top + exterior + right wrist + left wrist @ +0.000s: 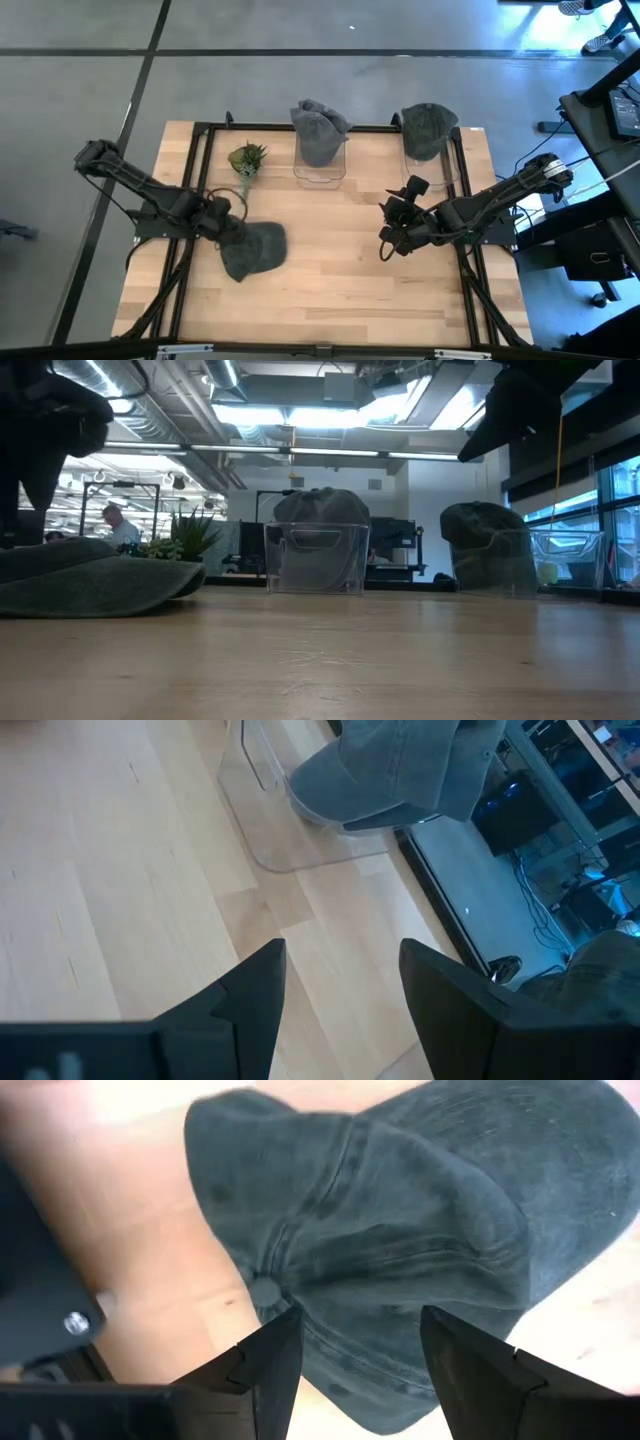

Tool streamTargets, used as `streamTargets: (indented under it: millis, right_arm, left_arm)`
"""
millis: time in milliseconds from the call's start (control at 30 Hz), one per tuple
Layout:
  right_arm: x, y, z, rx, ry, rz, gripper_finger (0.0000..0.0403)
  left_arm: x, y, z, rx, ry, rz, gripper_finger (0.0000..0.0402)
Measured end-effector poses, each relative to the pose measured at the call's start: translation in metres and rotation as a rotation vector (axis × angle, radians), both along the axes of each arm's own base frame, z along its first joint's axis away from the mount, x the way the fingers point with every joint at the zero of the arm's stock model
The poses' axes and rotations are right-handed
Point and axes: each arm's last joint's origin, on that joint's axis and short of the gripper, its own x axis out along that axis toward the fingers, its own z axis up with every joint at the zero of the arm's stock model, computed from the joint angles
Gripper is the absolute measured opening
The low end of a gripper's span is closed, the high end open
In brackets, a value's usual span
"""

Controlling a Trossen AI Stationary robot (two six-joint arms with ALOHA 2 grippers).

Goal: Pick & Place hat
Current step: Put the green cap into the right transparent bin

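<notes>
- High view, near left: I log one dark grey cap lying flat on the wooden table, brim toward the right.
- Left gripper: directly over that cap; in my left wrist view its fingers are spread, straddling the crown near the top button, and I cannot tell whether they touch the cloth.
- Right gripper: hanging above bare table right of centre, fingers apart, nothing between them.
- Mid-left: a small potted plant, just behind the left gripper.
- Far centre: a clear stand carrying a second grey cap.
- Far right: another clear stand with a third cap draped on it.
</notes>
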Motion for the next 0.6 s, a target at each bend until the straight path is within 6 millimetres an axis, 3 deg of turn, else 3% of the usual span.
streamTargets:
  millis: [300,600]
  right_arm:
    - [0.0,0.0,0.0,-0.009,0.013,0.01,0.0197]
    - [0.0,0.0,0.0,0.001,0.013,0.013,0.0197]
  left_arm:
    - [-0.003,-0.036,-0.017,-0.009,0.072,0.156,0.0194]
    - [-0.004,-0.059,-0.039,0.074,0.121,0.231,0.0194]
